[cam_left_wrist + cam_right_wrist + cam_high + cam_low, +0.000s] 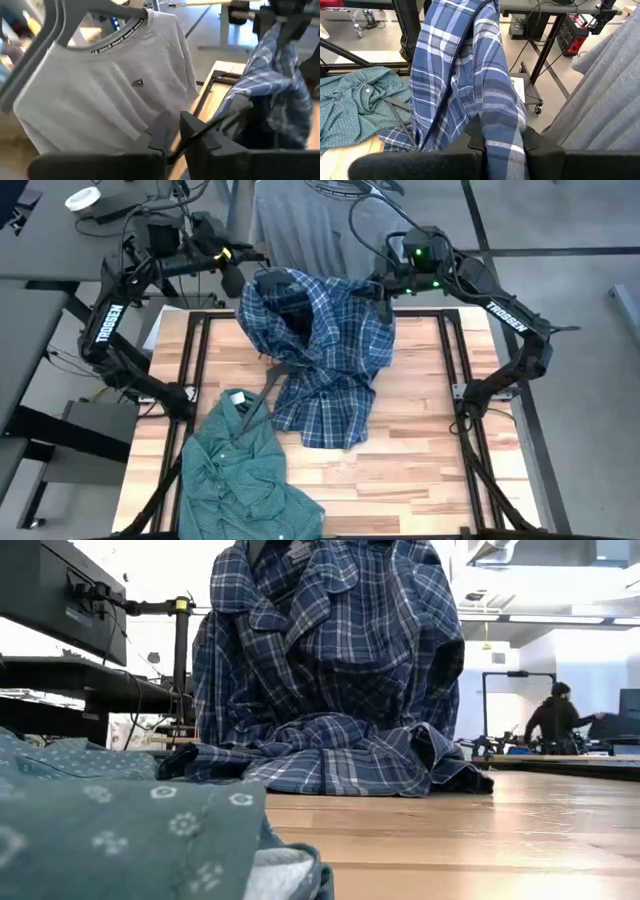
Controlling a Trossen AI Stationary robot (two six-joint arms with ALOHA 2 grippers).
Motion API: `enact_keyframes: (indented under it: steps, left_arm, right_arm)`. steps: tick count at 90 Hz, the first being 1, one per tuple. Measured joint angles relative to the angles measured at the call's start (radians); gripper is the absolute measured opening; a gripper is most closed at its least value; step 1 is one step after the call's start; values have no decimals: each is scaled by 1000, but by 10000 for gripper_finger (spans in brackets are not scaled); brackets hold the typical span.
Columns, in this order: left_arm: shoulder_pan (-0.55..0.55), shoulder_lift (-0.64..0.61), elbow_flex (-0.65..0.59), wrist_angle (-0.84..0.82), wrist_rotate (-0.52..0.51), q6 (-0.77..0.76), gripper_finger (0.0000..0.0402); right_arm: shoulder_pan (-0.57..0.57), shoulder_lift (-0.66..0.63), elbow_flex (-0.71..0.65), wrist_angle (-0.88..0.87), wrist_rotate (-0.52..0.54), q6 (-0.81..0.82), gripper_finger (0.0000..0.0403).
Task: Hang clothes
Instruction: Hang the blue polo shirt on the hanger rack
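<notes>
The blue-white plaid shirt point(325, 370) is held up over the far part of the table, its lower part heaped on the wood point(330, 760). My left gripper point(237, 277) stands at its far-left top, shut on a thin dark hanger rod point(220, 122) that runs into the shirt. My right gripper point(383, 292) is shut on the shirt's far-right top. The grey tee point(300, 225) hangs on a hanger beyond the table's far edge. The green shirt point(245, 470) lies crumpled at the near left. My left gripper point(175, 132) pinches a thin dark hanger rod point(186, 143) between its two fingers; the rod slants away into the plaid shirt point(270, 85). Which part of the hanger this is does not show. My right gripper point(502, 135) pinches a bunched fold of plaid cloth point(500, 120) between its two fingers, several layers thick. The shirt hangs below it, slack, down to the table.
A dark hanger point(278, 370) lies partly under the plaid shirt's lower part, its thin rod running to the green shirt's collar. A black frame point(200, 330) borders the table. A person point(555, 720) stands far off in the room.
</notes>
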Motion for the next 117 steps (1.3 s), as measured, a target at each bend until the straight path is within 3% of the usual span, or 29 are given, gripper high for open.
enact_keyframes:
  steps: [16, 35, 49, 58, 93, 117]
  left_arm:
    - [0, 0, 7, -32, 6, -206, 2]
    - [0, 2, 10, -49, -11, -24, 13]
    - [0, 2, 10, -155, -258, 158, 41]
    - [0, 3, 10, -176, -403, 183, 59]
    - [0, 3, -20, -182, -406, 197, 68]
    - [0, 4, -91, -164, -406, 163, 68]
  right_arm:
    - [-7, 0, 0, 1, 8, 13, 20]
    - [-21, 0, 0, -8, 13, 21, 20]
    - [-49, 0, -1, -10, 27, 63, 19]
    - [-80, 0, -1, 4, 38, 90, 20]
    - [-287, 1, -3, 270, 37, 228, 19]
    - [-391, 3, -3, 371, 26, 230, 19]
